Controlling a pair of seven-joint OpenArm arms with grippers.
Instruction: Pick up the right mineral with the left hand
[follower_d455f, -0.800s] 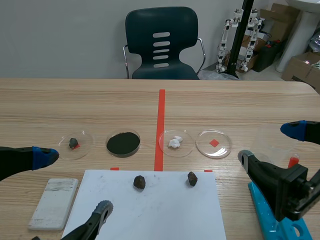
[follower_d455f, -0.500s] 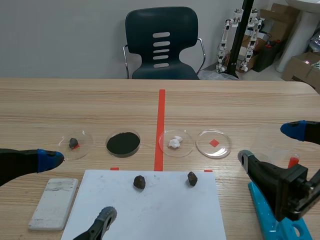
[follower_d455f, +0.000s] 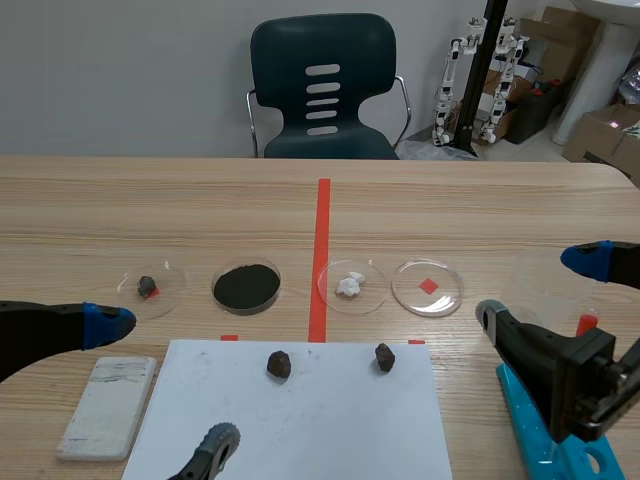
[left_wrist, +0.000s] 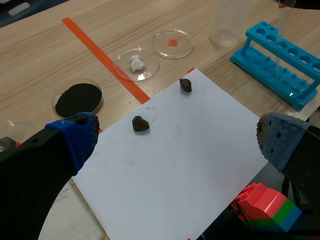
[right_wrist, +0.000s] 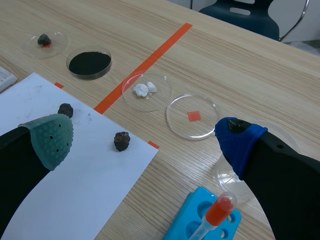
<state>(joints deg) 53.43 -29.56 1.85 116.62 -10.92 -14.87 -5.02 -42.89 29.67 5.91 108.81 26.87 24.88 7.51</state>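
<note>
Two dark minerals lie on a white paper sheet: the right mineral and the left mineral. My left gripper hovers open over the sheet's near left part, both minerals ahead of it and apart from it. The right gripper stands open at the table's right side, holding nothing.
Several petri dishes line up beyond the sheet: one with a small stone, one with black powder, one with white bits, one bare. A white block lies left of the sheet. A blue tube rack stands at the right.
My left gripper has shifted a little to the right over the sheet's near left corner. The minerals and the right arm have not moved.
</note>
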